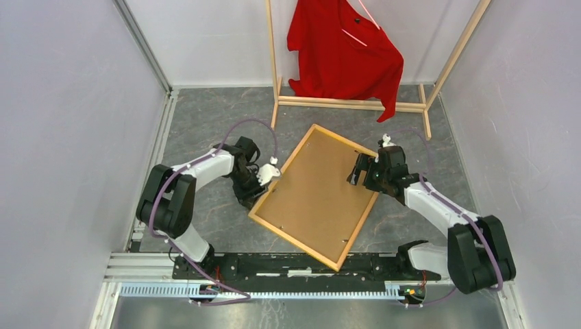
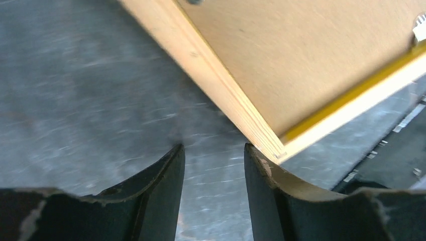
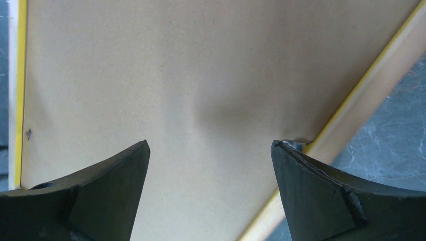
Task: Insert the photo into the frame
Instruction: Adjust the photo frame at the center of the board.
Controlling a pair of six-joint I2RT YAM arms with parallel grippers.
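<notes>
Frame: lay back-up and askew on the counter, light wood rim uppermost, with a strip of yellow showing along its edges in both wrist views.
Backing board: plain brown, sat flat inside the rim and filled the opening.
Photo: showed in no view. Whether it lay under the board could not be told.
Left claw: half-spread with only bare counter between its fingers. Its right finger was just beside the frame's near-left corner, perhaps touching it.
Right claw: spread wide and empty, hanging over the board close to the frame's right rim. A small metal tab sat just beyond its right finger.
Step in hand: judged to be work on the board at that rim tab, while the left arm moved quickly by the corner, its claw opening.
Doing it well: the left finger would do best pressed lightly against the corner so the frame could not slide or spin. The right claw should come down with one fingertip on the tab alone, not on the board's middle, which might flex. Slow, shallow moves seemed wise, since the rim looked thin.
</notes>
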